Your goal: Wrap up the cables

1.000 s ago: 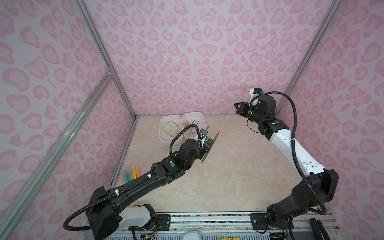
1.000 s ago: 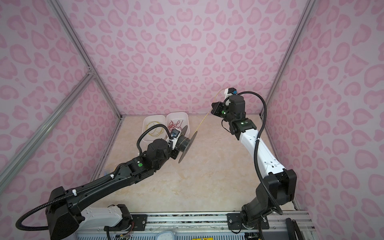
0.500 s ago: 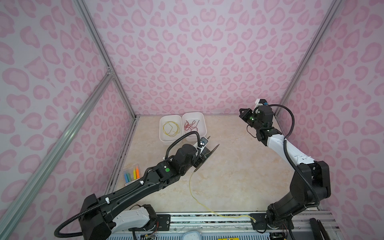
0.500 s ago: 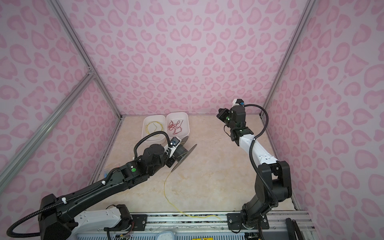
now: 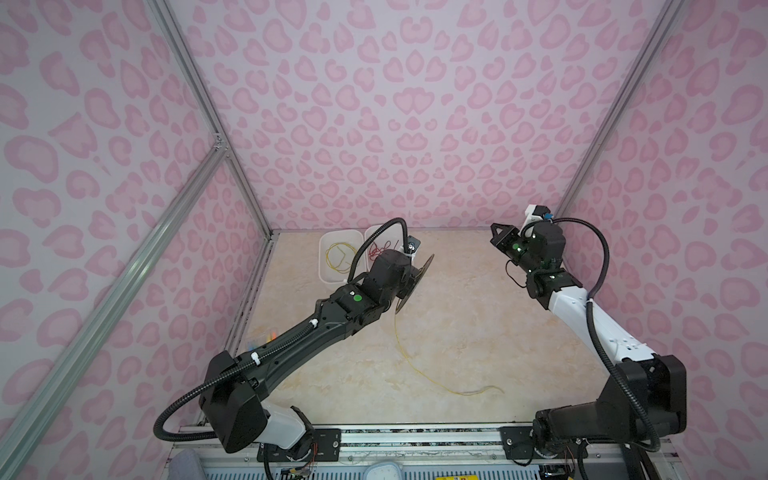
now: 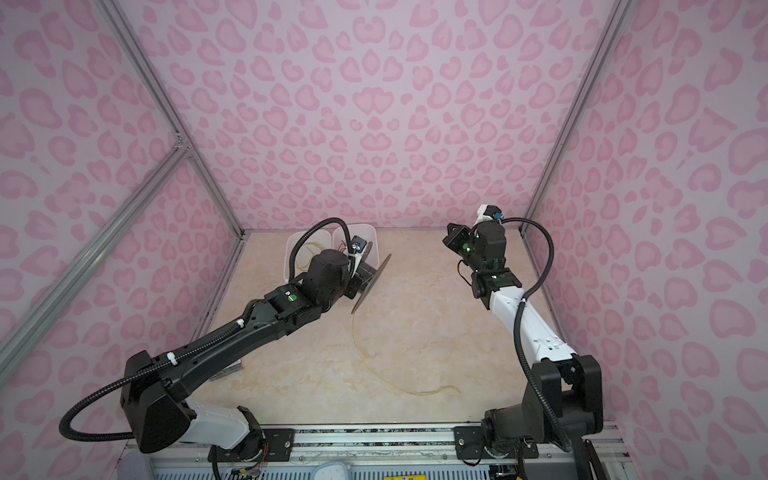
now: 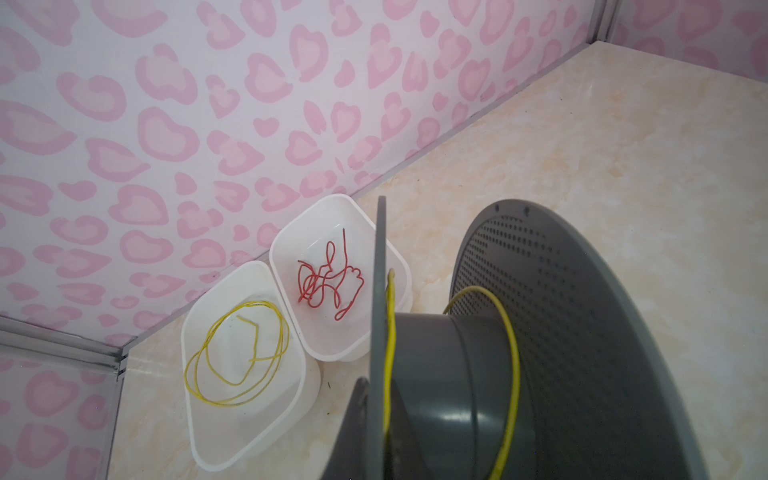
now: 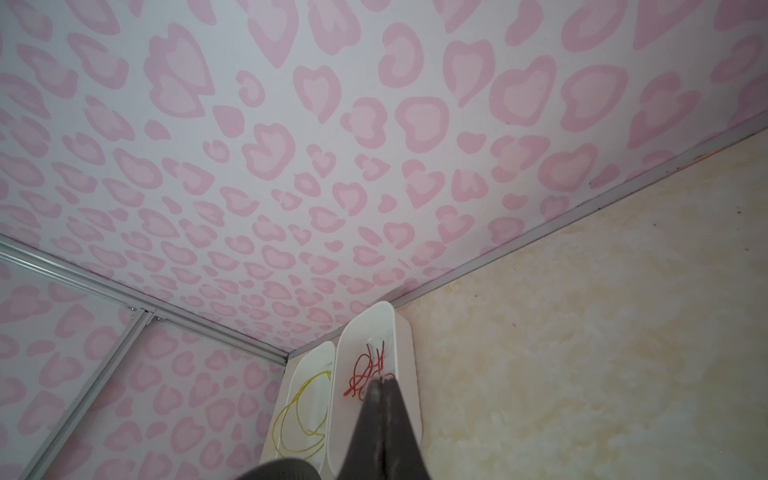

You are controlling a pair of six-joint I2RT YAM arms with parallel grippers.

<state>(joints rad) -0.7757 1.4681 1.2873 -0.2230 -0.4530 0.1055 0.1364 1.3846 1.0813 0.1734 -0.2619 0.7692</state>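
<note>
Cable (image 7: pixel 516 365) hangs below the left gripper (image 6: pixel 362 276), which clamps the spool (image 7: pixel 449 374). Right gripper (image 8: pixel 380 399) is closed and empty.

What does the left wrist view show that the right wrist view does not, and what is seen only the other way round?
Only the left wrist view: the grey spool's hub, with a yellow cable looped loosely round it. Only the right wrist view: the right arm's shut fingers, in front of the red-wire tray. Both: that tray and the yellow-cable tray, side by side at the wall, holding tangled red wire and coiled yellow cable.
</note>
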